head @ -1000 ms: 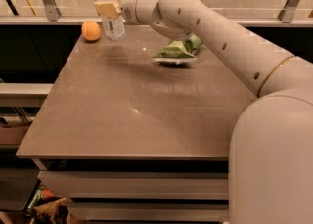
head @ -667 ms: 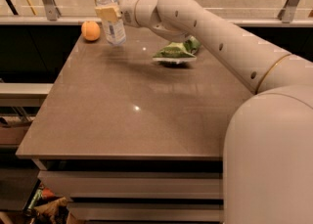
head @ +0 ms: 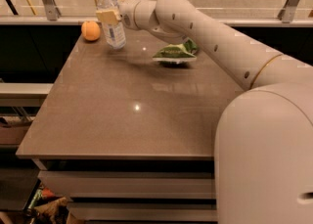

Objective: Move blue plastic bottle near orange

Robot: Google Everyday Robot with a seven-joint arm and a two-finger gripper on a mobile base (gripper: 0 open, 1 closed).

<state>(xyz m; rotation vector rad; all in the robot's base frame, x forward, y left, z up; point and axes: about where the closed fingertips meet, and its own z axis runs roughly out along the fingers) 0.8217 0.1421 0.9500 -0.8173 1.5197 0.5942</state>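
Hand (head: 108, 16) clasps upper half of blue plastic bottle (head: 115, 36), just beside orange (head: 90, 31)

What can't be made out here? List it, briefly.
Camera view:
- blue plastic bottle: label print too blurred; whether its base touches the table is unclear.
- green snack bag: far edge hidden behind the arm.
- end effector, at the bottle's shoulder: far side hidden by the bottle.

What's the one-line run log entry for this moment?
gripper: shut on bottle, far-left of table | bottle: nearly upright, just right of orange, not touching | green bag: right of bottle
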